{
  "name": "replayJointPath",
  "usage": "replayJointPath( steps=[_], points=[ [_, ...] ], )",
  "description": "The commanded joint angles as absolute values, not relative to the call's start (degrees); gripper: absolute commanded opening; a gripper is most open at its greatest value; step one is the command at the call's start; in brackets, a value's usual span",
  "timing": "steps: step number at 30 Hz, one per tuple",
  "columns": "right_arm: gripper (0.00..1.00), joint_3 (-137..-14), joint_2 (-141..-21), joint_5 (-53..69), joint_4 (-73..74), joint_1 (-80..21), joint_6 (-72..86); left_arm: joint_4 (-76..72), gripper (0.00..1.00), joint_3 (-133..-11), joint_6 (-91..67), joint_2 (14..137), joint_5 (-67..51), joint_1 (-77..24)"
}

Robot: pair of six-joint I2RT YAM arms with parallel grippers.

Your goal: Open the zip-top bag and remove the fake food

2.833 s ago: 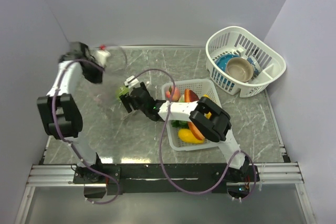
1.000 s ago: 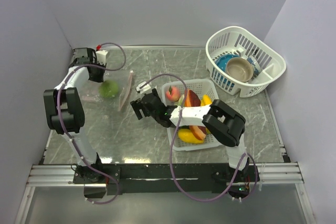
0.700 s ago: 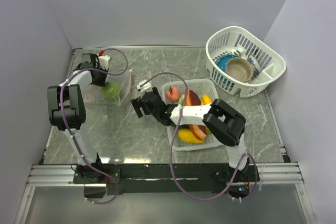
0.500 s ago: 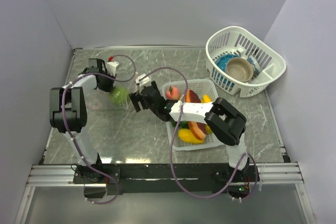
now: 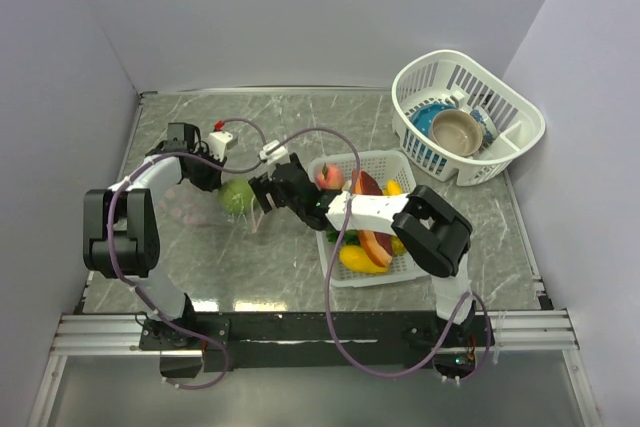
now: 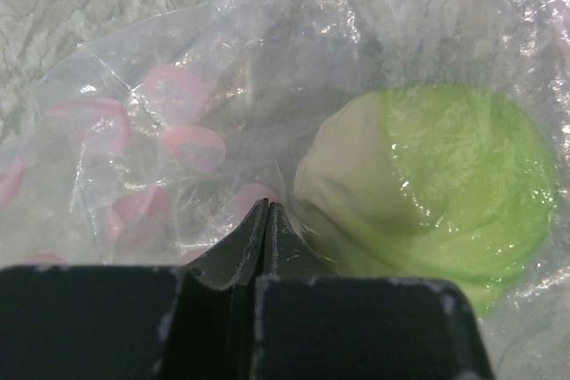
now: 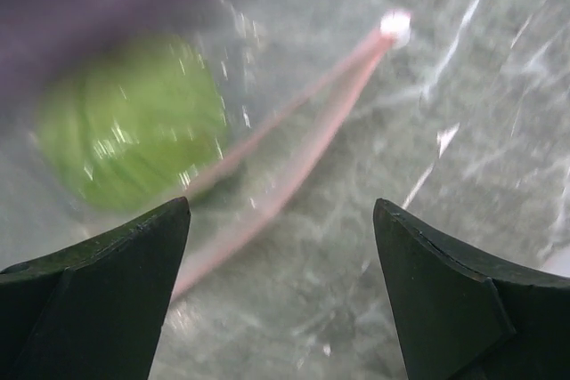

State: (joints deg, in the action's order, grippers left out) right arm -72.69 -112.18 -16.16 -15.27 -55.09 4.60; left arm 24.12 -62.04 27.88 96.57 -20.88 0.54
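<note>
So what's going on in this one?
The left fingers are shut on the clear zip-top bag, which has a green lettuce piece inside. The right fingers are open just short of the bag's pink zip strip, holding nothing. The other fake food lies in the white tray.

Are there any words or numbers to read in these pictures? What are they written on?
None: no word, number or brand mark can be read in any view.
The zip-top bag shows only pink blobs, not letters.
The green fake food, the white tray, the round basket and its bowls carry no label that shows.
</note>
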Motion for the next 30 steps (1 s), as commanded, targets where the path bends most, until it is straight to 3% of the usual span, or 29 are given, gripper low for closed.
replayJointPath(
  steps=[1, 7, 19, 30],
  points=[
    [0.91, -67.6, -107.23, -16.52, -17.75, -55.46, 5.44, 24.08, 0.02, -61.87, 29.0, 95.36, -21.1, 0.53],
    [0.91, -66.0, -107.57, -16.7, -18.46, -55.55, 4.49, 23.64, 0.02, -62.23, 28.39, 96.24, -21.27, 0.53],
    [0.9, -75.66, -115.48, -15.12, -16.71, -57.48, 2.73, 23.47, 0.02, -64.6, 27.25, 99.4, -22.85, 0.35],
    [0.91, -75.49, -117.95, -7.04, -16.79, -58.45, 4.83, 23.91, 0.02, -67.23, 27.77, 101.86, -24.08, 0.35]
  ],
)
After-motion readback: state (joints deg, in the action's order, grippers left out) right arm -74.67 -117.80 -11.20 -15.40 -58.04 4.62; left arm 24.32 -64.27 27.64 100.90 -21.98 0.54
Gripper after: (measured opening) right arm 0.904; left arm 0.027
